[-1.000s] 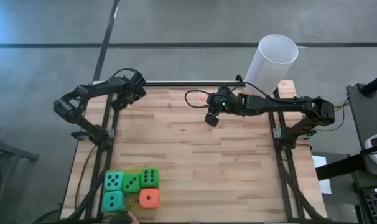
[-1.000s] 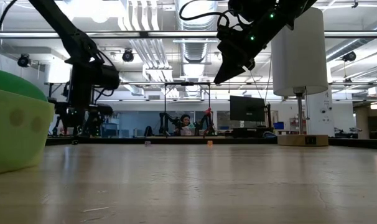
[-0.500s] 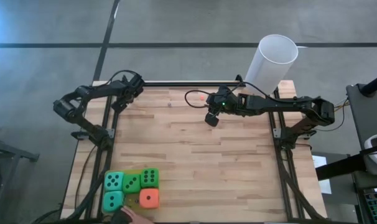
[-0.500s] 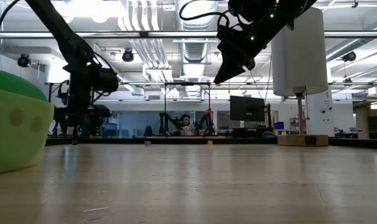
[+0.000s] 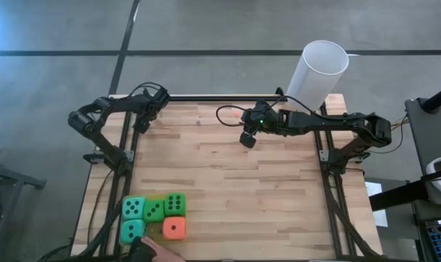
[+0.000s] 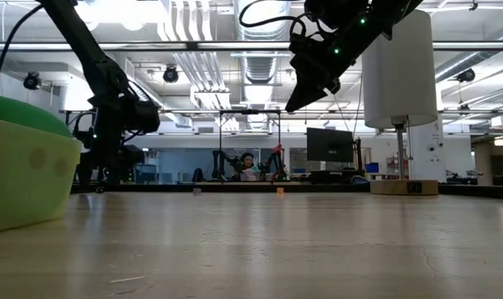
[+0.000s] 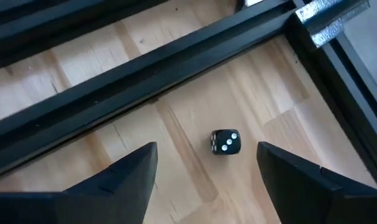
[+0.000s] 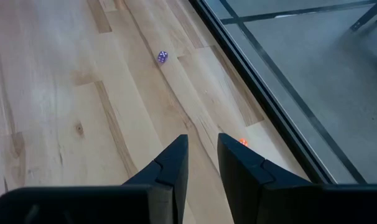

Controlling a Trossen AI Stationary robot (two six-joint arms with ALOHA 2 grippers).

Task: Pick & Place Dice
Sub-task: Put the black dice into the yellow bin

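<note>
Five soft dice lie grouped at the table's near left: two teal [image 5: 134, 208] [image 5: 131, 231], two green [image 5: 154, 212] [image 5: 175, 204] and one orange-red [image 5: 175, 229]. Something pale yellow-green fills the low view's left edge [image 6: 27, 166]. My left gripper [image 7: 207, 180] hangs open at the far left corner [image 5: 144, 116]. It points steeply down, and a tiny black die [image 7: 226, 142] lies on the wood ahead, between its fingers' lines. My right gripper [image 8: 203, 168] hovers over the table's far middle [image 5: 247, 140]. Its fingers stand a narrow gap apart, with nothing between them.
A tall white cylinder [image 5: 319, 69] stands at the far right corner. A tiny purple die [image 8: 162, 56] and a tiny orange one [image 8: 243, 142] lie near the far edge. A black frame rail [image 7: 176, 62] runs along that edge. A person's hand [image 5: 151, 251] is beside the soft dice.
My left gripper has sunk toward the table at the far left corner and rolled about its own axis. A person's hand has come in at the near edge, and the soft dice have slid a little away from it. My right arm has kept still.
</note>
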